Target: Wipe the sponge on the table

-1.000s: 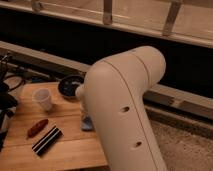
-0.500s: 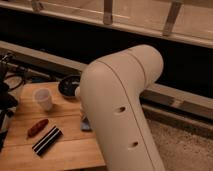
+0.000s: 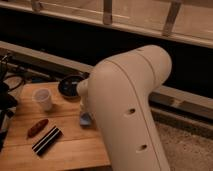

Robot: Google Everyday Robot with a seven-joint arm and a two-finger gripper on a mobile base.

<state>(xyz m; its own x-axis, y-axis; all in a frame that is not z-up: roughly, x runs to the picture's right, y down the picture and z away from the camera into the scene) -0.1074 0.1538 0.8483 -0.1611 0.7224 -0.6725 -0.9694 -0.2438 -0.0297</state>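
The sponge (image 3: 85,119) is a small blue-grey pad lying on the wooden table (image 3: 70,150), near its right side. Only its left part shows, because my big white arm (image 3: 127,110) covers the rest. My gripper (image 3: 83,105) reaches down just above the sponge at the arm's left edge. Most of it is hidden behind the arm. Whether it touches the sponge cannot be told.
On the table stand a white cup (image 3: 43,98) and a black round dish (image 3: 70,86) at the back. A reddish-brown sausage shape (image 3: 37,128) and a black-and-white striped bar (image 3: 47,140) lie at the front left. Dark gear with cables (image 3: 7,97) sits at the left edge.
The arm has shifted slightly. The sponge has moved a little toward the back, and the other items stay in about the same places.
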